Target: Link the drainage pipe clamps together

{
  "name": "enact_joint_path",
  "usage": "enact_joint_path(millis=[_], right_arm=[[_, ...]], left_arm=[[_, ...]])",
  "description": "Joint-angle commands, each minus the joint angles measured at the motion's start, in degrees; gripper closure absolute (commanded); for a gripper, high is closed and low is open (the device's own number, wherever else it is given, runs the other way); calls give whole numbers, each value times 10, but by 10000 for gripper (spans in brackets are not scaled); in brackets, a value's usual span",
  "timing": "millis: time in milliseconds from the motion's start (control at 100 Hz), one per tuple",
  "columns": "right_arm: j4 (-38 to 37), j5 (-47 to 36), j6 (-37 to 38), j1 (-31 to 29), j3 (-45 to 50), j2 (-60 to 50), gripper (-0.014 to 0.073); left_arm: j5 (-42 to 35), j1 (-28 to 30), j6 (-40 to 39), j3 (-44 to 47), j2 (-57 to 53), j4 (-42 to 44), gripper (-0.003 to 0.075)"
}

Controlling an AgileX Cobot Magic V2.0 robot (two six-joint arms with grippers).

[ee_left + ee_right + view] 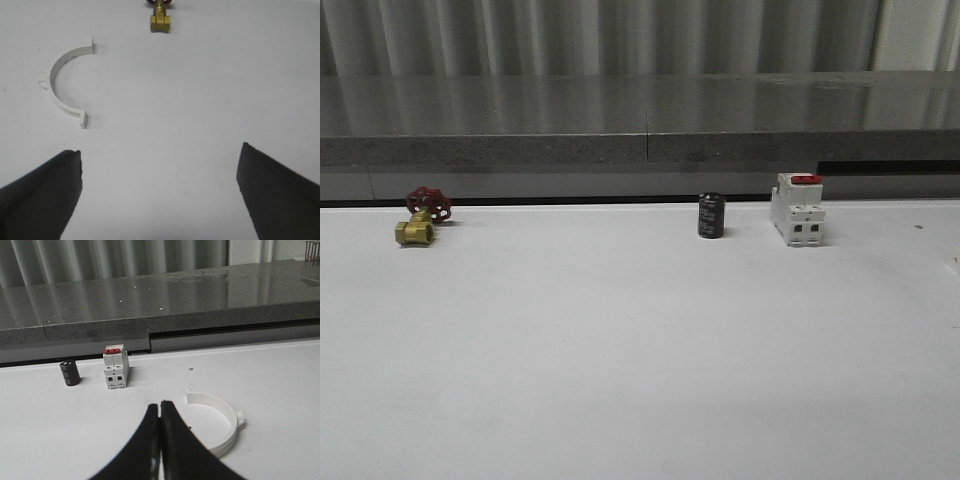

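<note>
One white half-ring drainage pipe clamp [61, 82] lies flat on the white table in the left wrist view, ahead of my left gripper [160, 165] and off to one side. That gripper is open, its dark fingers [45, 190] wide apart with bare table between them. In the right wrist view the other white half-ring clamp [222, 422] lies on the table just beside my right gripper [159, 406], partly hidden behind one finger. The right gripper is shut with nothing in it, its fingertips pressed together.
A brass valve [418, 222] with a red handwheel sits at the table's back left. A black cylinder [711, 216] and a white switch block [797, 209] with a red top stand at the back right. A grey stone ledge [640, 115] runs behind the table.
</note>
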Motion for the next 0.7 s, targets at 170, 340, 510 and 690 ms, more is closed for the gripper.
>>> enact_joint_path(millis=[170, 340, 510, 690], right_arm=[[-1, -49, -4, 0, -9, -10, 661], [-1, -49, -4, 0, -9, -10, 661], [-1, -49, -4, 0, -9, -10, 661], [-1, -49, -4, 0, -9, -10, 661]], left_arm=[[-82, 46, 48, -105, 193, 13, 104], [-70, 93, 78, -174, 318, 13, 104], [-81, 127, 122, -218, 415, 13, 104], [-98, 162, 122, -240, 492, 13, 104]])
